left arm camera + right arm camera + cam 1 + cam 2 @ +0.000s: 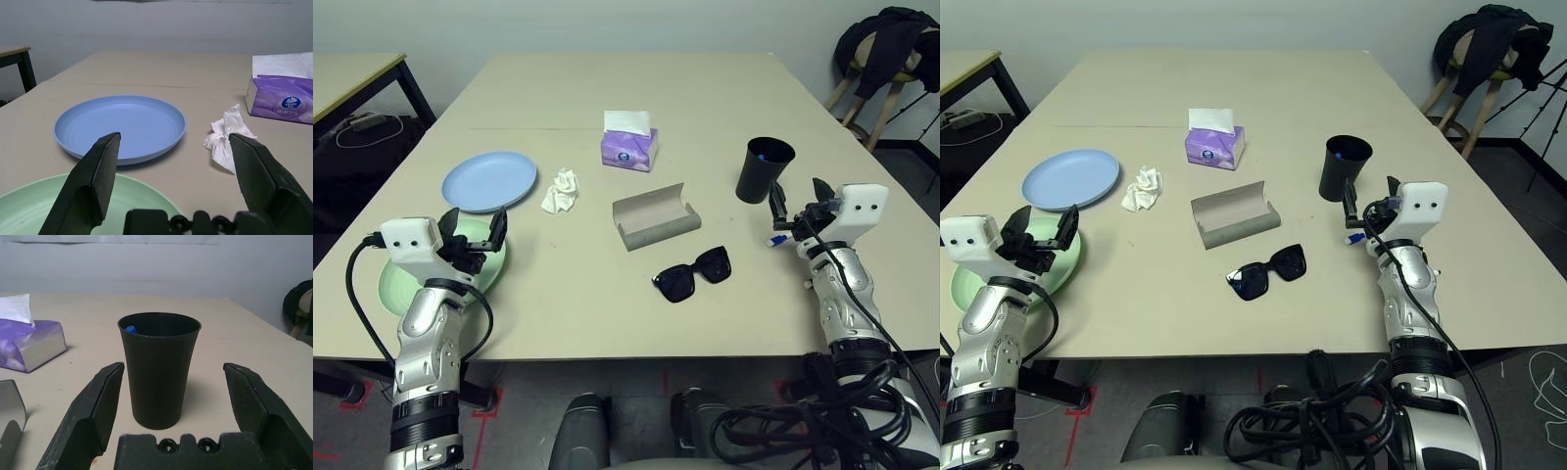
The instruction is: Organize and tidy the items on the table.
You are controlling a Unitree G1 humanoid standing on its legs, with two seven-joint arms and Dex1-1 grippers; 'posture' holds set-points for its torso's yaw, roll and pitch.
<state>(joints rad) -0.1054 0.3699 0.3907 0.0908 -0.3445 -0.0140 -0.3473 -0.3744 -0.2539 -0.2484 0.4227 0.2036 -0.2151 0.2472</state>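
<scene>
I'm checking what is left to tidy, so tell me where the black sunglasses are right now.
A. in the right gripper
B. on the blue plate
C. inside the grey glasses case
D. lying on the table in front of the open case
D: the black sunglasses lie on the bare table just nearer the robot than the open, empty grey glasses case, and apart from it.
</scene>
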